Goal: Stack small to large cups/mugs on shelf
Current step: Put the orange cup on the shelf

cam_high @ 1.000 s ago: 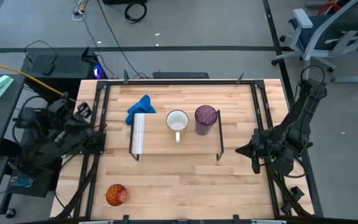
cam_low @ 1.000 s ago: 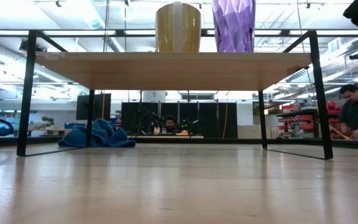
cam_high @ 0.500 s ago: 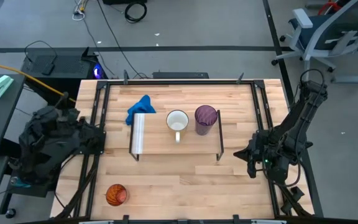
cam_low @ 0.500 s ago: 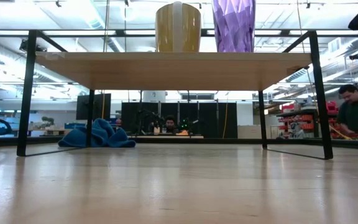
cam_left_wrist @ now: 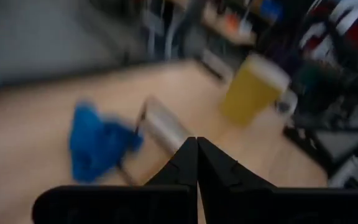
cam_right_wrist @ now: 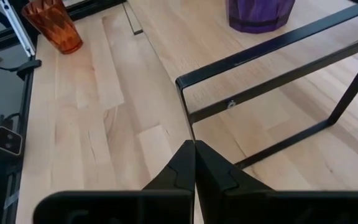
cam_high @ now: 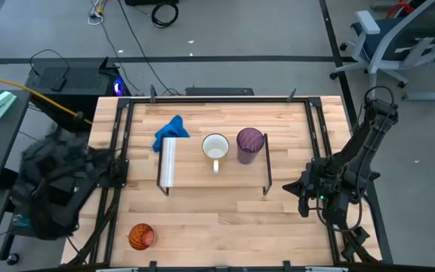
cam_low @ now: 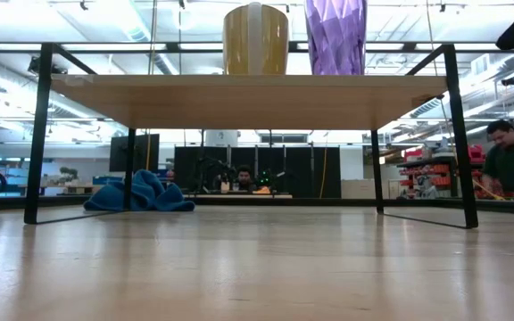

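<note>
Mug and purple tumbler stand side by side on the shelf; the orange cup sits apart near the table's front left corner. Left gripper and right gripper are both closed, empty, at the table's sides.

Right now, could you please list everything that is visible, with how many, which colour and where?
orange cup: one, orange translucent, on the table near its front left corner, off the shelf.
mug: one, yellow outside, white inside, on the shelf, middle.
purple tumbler: one, purple translucent, on the shelf, right of the mug.
shelf: one, light wood with black legs, centre of the table.
blue cloth: one, blue, on the table at the shelf's far left corner.
table: one, light wood.
person: one, green top, in the room behind.
left gripper: shut, empty, off the table's left edge.
right gripper: shut, empty, at the table's right edge.
</note>
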Tool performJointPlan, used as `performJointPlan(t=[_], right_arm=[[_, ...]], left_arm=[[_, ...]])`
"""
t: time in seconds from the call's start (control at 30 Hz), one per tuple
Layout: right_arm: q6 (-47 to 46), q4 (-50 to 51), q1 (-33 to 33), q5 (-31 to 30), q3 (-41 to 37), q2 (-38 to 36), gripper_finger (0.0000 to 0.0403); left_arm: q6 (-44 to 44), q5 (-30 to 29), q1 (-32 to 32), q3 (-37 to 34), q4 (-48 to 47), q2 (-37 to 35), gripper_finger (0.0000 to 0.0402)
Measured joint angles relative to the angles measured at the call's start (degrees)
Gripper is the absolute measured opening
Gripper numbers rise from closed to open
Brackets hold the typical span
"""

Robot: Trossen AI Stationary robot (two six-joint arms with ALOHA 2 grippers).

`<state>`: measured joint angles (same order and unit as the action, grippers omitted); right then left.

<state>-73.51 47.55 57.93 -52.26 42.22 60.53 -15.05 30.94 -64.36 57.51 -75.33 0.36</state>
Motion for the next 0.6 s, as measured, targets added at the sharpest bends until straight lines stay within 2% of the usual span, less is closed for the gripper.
performJointPlan(t=[0.23, 0.33, 0.47, 0.6], right_arm=[[-0.06, 0.0, 0.0, -0.25, 0.0, 0.0, 0.0009], [-0.27, 0.0, 0.0, -0.25, 0.0, 0.0, 0.001], [0.11, -0.01, 0.0, -0.26, 0.0, 0.0, 0.001], [0.16, -0.04, 0.0, -1.11, 0.0, 0.09, 0.0011]], left_arm=[[3.4, -0.18, -6.38, 6.52, 23.99, 0.0, 0.0012], [3.85, -3.05, -7.64, 6.57, 28.06, 0.0, 0.001], [4.87, -5.01, -7.63, 3.32, 30.95, 0.0, 0.0008], [6.72, -5.78, -7.65, -3.79, 37.92, 0.01, 0.0017]])
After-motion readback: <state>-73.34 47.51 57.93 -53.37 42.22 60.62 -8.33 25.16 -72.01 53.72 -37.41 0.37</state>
